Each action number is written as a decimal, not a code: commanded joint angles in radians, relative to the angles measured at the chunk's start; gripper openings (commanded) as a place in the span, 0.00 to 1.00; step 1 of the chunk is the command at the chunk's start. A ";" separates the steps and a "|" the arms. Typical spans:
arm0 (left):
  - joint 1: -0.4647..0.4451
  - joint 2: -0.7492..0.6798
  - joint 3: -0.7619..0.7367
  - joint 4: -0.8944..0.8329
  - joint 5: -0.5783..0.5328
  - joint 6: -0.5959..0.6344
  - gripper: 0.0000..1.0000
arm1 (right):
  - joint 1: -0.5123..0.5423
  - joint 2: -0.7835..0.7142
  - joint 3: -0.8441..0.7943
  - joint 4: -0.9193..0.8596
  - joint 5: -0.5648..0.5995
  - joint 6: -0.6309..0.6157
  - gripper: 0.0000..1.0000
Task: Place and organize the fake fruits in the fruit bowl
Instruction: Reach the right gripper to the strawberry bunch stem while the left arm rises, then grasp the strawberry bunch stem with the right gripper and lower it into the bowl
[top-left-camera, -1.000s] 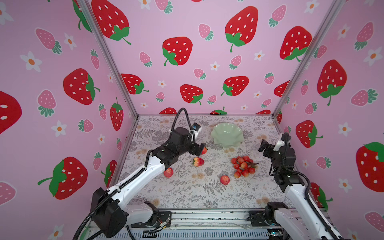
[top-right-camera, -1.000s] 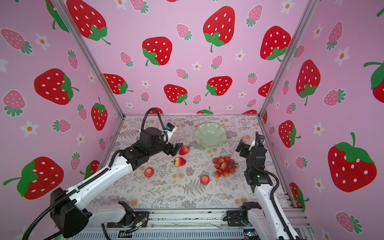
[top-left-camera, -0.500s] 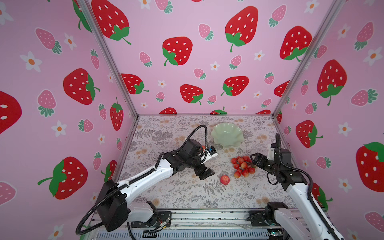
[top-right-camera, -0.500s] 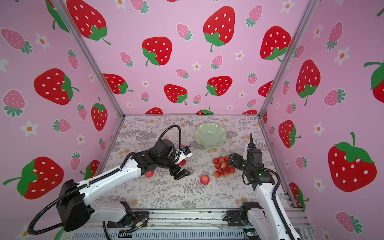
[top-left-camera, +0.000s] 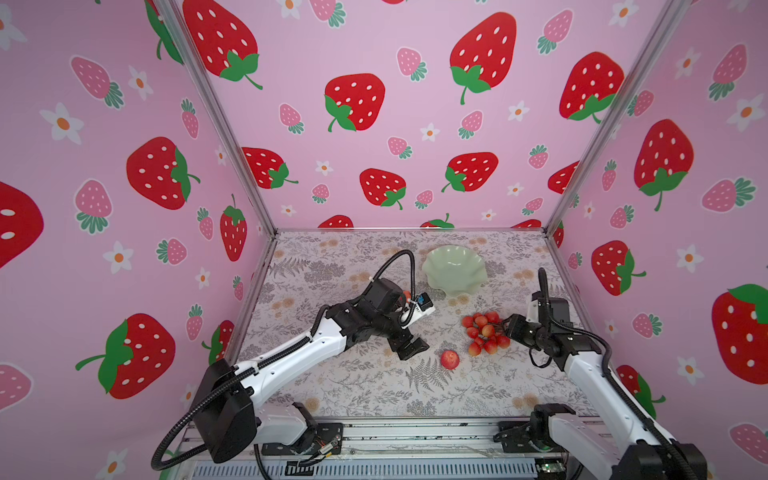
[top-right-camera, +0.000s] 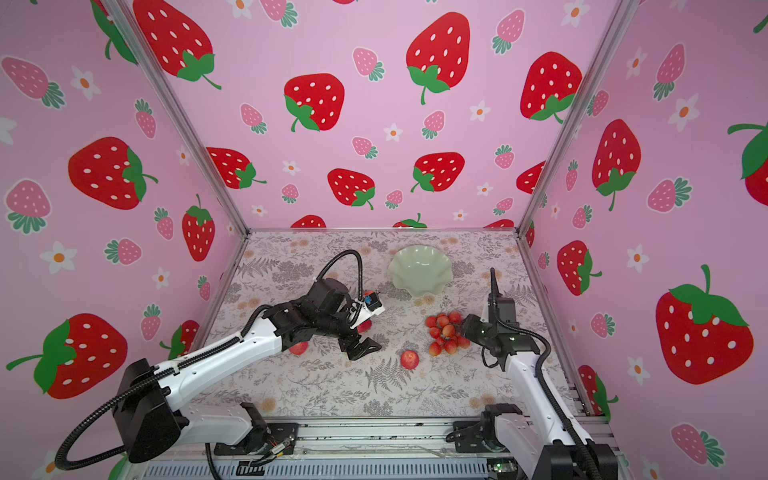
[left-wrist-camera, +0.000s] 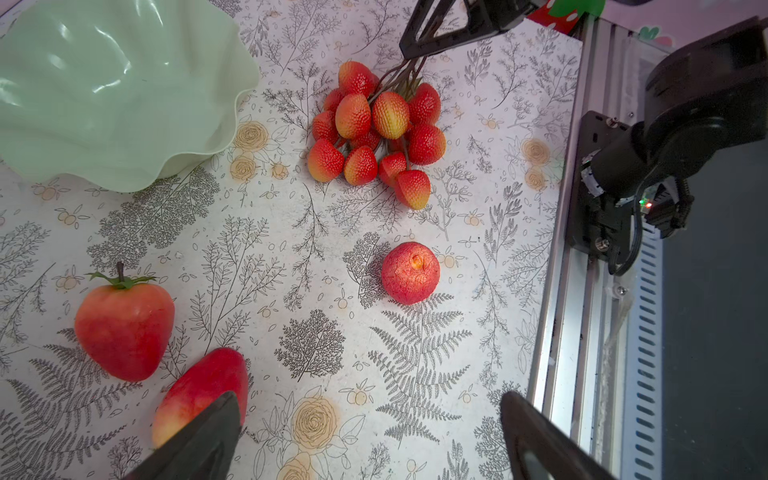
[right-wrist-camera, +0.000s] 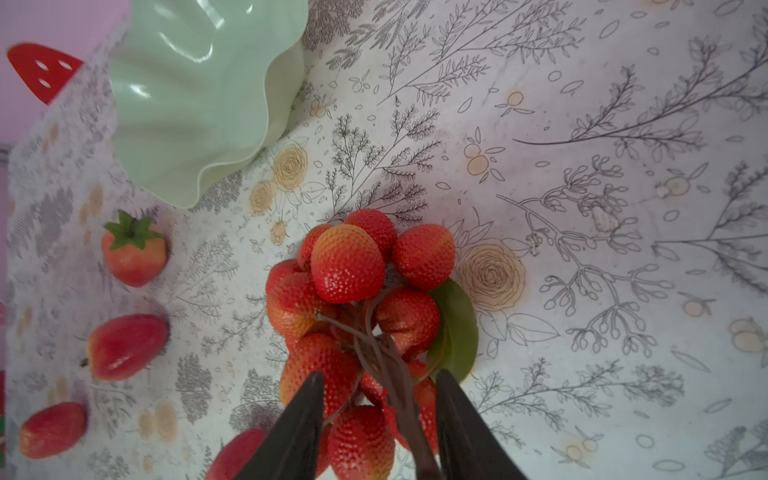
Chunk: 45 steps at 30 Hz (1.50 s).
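bright, even light fills both top views, leaving only faint shadows on the table (top-left-camera: 374, 395); the wide lens stretches the pink walls (top-left-camera: 83, 270) at the edges. white glare streaks the fruit bowl (left-wrist-camera: 104, 83). the right wrist view is dimmer, its bunch of red fruit (right-wrist-camera: 347, 270) blurred near the lens.

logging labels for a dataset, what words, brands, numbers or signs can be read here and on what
None readable in any view.
Blue patch on the white camera block at the left wrist: too small to read.
Walls and table cover: only printed strawberries, flowers and plants, no letters.
Fruit bowl: unmarked.
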<state>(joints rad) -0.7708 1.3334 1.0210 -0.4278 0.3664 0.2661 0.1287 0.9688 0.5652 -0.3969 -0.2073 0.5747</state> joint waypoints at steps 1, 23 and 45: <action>-0.004 0.017 0.037 -0.033 -0.005 0.032 0.99 | -0.005 0.012 -0.014 0.027 -0.005 -0.009 0.41; -0.004 0.058 0.070 -0.079 -0.022 0.040 0.99 | -0.006 0.056 -0.025 0.062 -0.013 -0.032 0.11; 0.023 -0.020 0.042 0.023 -0.309 -0.003 0.99 | -0.004 0.195 0.528 0.051 -0.348 -0.039 0.00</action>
<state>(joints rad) -0.7616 1.3483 1.0626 -0.4572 0.1925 0.2707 0.1280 1.1213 1.0153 -0.3859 -0.4282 0.5163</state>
